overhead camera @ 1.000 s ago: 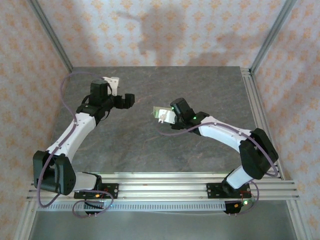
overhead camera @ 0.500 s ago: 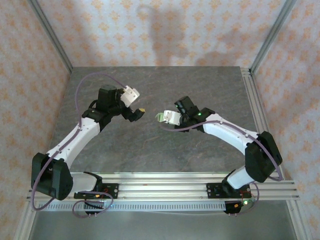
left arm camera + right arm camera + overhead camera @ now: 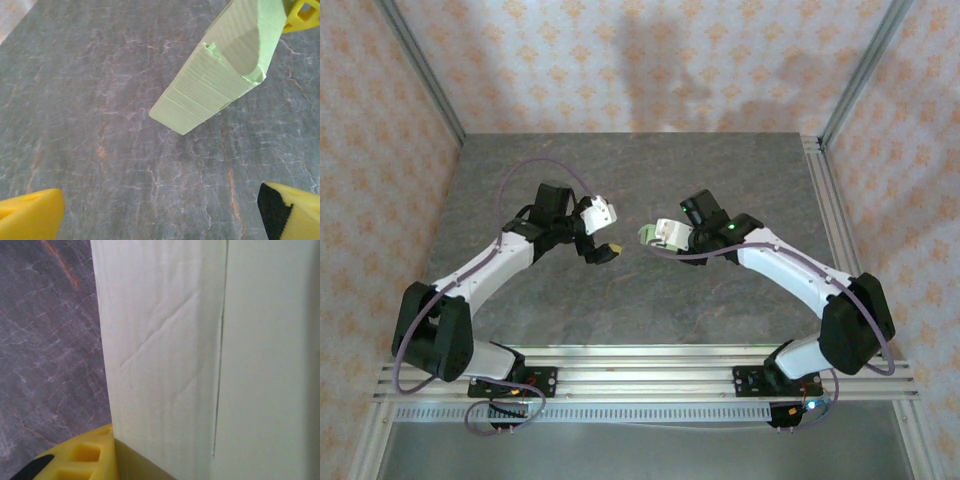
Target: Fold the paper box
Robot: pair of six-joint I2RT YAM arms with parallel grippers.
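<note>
The paper box (image 3: 647, 237) is a small pale-green folded box held above the middle of the table, with my right gripper (image 3: 657, 235) shut on it. In the right wrist view the paper box (image 3: 200, 355) is very close, with one yellow finger (image 3: 80, 457) pressed against its lower left side. My left gripper (image 3: 604, 247) stands open just left of the box, not touching it. In the left wrist view the paper box (image 3: 220, 75) hangs slanted at the upper right. The yellow fingertips (image 3: 30, 215) sit wide apart at the bottom corners with bare table between them.
The grey marble table (image 3: 720, 170) is bounded by aluminium rails at the right (image 3: 830, 220) and near edges. Patterned walls enclose the back and sides. The right gripper's yellow finger (image 3: 302, 15) shows at the top right corner of the left wrist view.
My left arm has swung right and nearer, bringing its open gripper close to the box. The right gripper has shifted slightly right, still holding the box.
</note>
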